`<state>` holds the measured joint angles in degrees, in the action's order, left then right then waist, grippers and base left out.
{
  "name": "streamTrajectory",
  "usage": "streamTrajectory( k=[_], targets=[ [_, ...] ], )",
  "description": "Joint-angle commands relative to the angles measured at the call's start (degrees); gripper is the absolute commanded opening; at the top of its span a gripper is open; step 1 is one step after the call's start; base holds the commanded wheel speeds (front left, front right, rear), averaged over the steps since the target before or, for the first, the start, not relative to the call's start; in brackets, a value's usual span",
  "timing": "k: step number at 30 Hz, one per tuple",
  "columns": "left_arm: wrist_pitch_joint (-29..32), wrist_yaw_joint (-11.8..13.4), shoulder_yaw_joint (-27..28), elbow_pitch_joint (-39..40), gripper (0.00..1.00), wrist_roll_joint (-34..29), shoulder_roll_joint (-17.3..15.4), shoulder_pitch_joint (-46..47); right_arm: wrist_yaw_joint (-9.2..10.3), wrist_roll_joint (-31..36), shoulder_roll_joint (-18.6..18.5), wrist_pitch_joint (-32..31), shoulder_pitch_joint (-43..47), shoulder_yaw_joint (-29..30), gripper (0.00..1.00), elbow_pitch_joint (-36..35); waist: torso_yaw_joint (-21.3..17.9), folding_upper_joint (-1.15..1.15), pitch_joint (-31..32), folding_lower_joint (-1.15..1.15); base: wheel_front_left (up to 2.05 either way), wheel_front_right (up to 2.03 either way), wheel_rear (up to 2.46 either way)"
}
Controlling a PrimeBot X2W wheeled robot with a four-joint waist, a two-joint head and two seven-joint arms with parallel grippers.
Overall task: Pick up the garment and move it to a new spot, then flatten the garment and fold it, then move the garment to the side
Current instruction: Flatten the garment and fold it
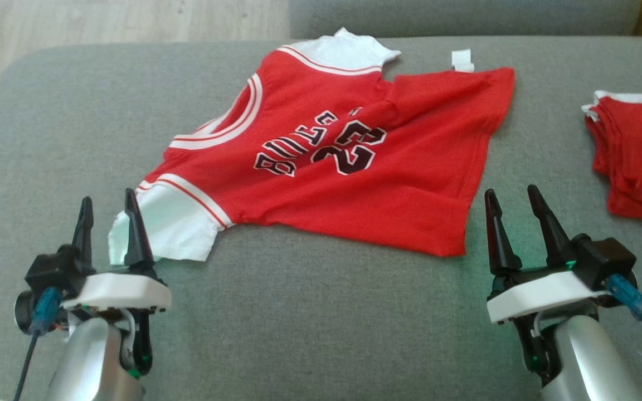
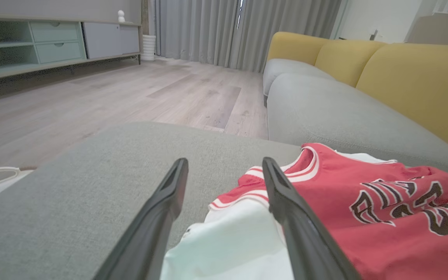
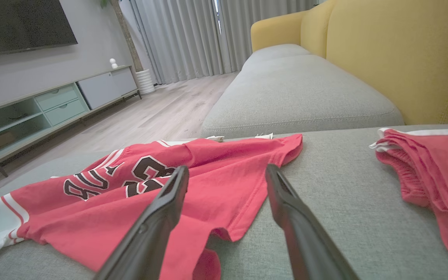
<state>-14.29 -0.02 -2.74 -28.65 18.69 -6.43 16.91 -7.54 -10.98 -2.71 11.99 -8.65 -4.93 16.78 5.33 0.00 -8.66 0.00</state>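
Observation:
The garment (image 1: 343,161) is a red jersey with white sleeves and black lettering, lying spread and somewhat wrinkled on the grey sofa cushion (image 1: 310,312). My left gripper (image 1: 108,209) stands open at its near white sleeve (image 1: 173,223), one finger over the sleeve's edge; in the left wrist view the sleeve (image 2: 231,241) lies between and under the open left gripper (image 2: 224,175). At the jersey's near right hem corner my right gripper (image 1: 513,203) is open and holds nothing. The right wrist view has the hem (image 3: 231,217) just under the open right gripper (image 3: 226,177).
A folded pile of red clothes (image 1: 638,161) lies at the cushion's right edge. Beyond the cushion are a second grey seat (image 3: 298,89) and yellow backrests (image 3: 399,54). Wooden floor (image 2: 111,97) lies off the cushion's left side, with a low cabinet (image 2: 33,46) across the room.

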Motion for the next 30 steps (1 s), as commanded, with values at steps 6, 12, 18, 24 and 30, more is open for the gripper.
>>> streamTrajectory(
  k=[6, 12, 18, 24, 30],
  targets=[
    [-0.7, -0.1, 0.2, 10.6, 1.00, -2.0, 1.0, -4.6, 0.05, 0.0, -0.2, 0.0, 1.3, -1.5, 1.00, -0.6, 1.7, 0.00, 2.7, 0.00, 0.00, 0.00, 0.00],
    [-0.7, -0.1, -1.5, 13.8, 1.00, -2.7, 2.2, -9.0, 0.05, -0.8, -0.2, 0.2, 2.7, -2.4, 1.00, 0.5, 1.9, 0.00, 3.7, 0.00, 0.00, 0.00, 0.00],
    [-0.7, -0.3, -3.4, 14.4, 1.00, -3.4, 2.8, -10.0, 0.05, -0.6, -0.2, -1.4, 3.8, -2.1, 1.00, 3.4, 2.9, 0.00, 4.2, 0.00, 0.00, 0.00, 0.00],
    [-0.7, -0.7, -3.6, 14.3, 1.00, -3.5, 3.0, -9.8, 0.05, -3.7, -0.2, -4.3, 3.3, -2.8, 1.00, 8.1, 3.9, 0.00, 3.6, 0.00, 0.00, 0.00, 0.00],
    [-0.7, -0.9, -4.0, 14.1, 1.00, -3.5, 3.2, -9.1, 0.05, -4.7, -0.2, -5.3, 1.0, -3.5, 1.00, 12.2, 5.2, 0.00, 2.1, 0.00, 0.00, 0.00, 0.00]
  ],
)
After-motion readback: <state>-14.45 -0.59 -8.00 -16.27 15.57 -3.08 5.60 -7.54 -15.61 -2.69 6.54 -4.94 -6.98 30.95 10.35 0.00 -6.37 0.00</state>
